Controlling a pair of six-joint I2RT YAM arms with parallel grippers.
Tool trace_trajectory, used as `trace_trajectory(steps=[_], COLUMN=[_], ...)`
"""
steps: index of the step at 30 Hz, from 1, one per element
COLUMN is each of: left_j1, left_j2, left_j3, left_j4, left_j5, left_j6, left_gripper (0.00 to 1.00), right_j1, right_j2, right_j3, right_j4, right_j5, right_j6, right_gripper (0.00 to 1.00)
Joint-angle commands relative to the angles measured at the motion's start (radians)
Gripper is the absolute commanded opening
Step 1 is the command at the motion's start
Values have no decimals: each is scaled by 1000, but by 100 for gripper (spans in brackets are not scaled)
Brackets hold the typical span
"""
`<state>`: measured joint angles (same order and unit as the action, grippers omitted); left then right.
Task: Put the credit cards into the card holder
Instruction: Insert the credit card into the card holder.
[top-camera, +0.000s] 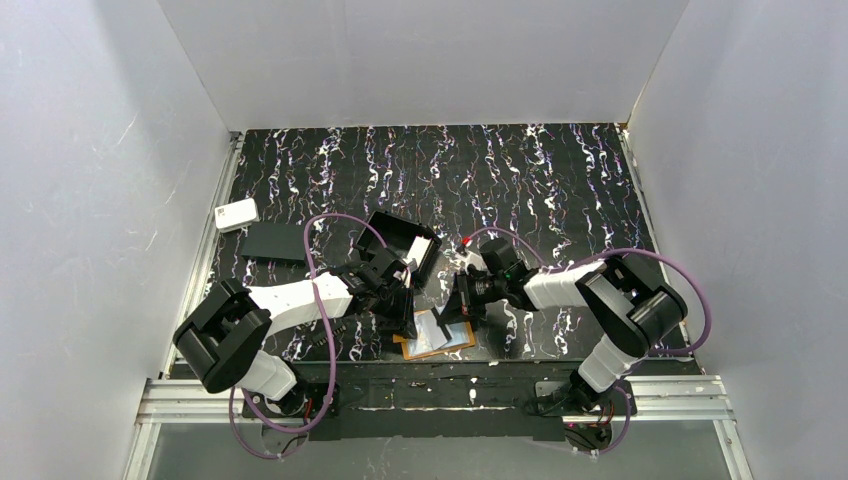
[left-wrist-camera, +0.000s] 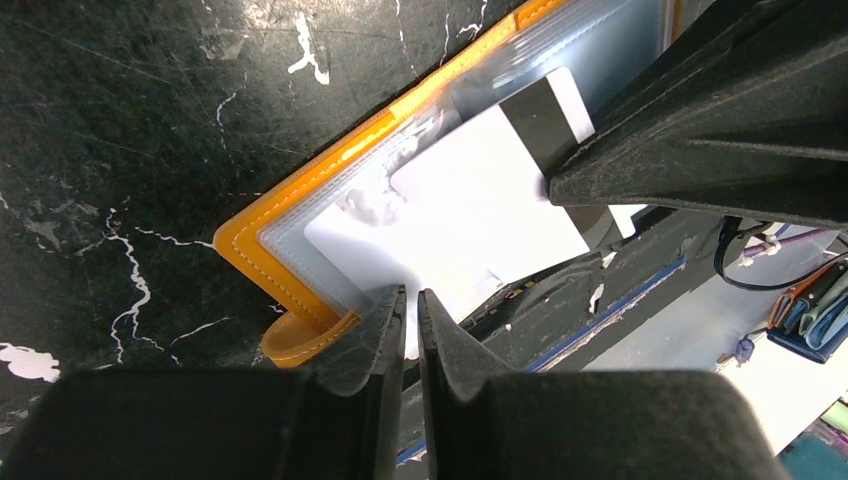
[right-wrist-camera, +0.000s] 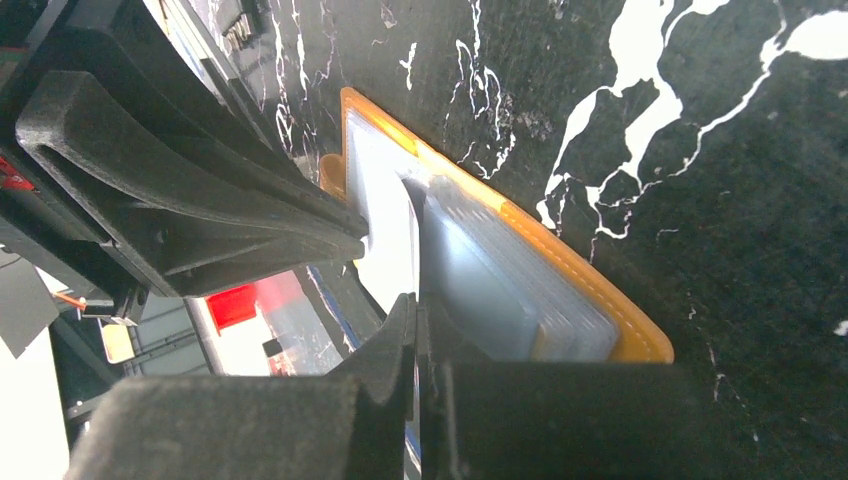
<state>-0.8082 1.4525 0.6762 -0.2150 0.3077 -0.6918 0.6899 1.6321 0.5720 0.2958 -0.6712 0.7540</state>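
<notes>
1. right gripper (right-wrist-camera: 417, 305) is clamped shut on a white credit card (right-wrist-camera: 392, 255), held edge-on at its tips.
2. left gripper (left-wrist-camera: 410, 300) is nearly closed, seemingly pinched on a clear pocket (left-wrist-camera: 345, 255) of the card holder (left-wrist-camera: 300, 185) just ahead.
3. Insertion step, looks like. Card needs to be slid deeper, then released.

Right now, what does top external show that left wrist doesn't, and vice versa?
Top external only: both arms whole, black tray, flat black rectangle, white box. Left wrist only: the black stripe on the white card, the card holder's tab, the left gripper pinching the card's edge. Both: the open card holder, the card on it, right gripper alongside.
</notes>
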Motion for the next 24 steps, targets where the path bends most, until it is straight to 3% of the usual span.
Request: trace_trajectory(steps=[1,7,11,15,24], left_j1=[-5,-6,-5,-5,-5], left_j2=[13,16,15,13,15], left_j3=[-39,-49,-54,-58,-64], left_j4=[-40,-22,-20,-20,-17], left_j5=[-21,-12,-12,-12,-10], left_j6=[11,8,12,15,20], left_gripper=[9,9,9,9,9], right_j1=[6,15,16,16,16], right_j2=[10,-15,-33,-54,-49], right_j3=[-41,-121,-115,-56,-17], right_j4=[155,314,259,81,38], right_j5=[96,145,165,197,195], right_j6=[44,110,35,-89,-161], right_gripper=[1,1,1,1,1])
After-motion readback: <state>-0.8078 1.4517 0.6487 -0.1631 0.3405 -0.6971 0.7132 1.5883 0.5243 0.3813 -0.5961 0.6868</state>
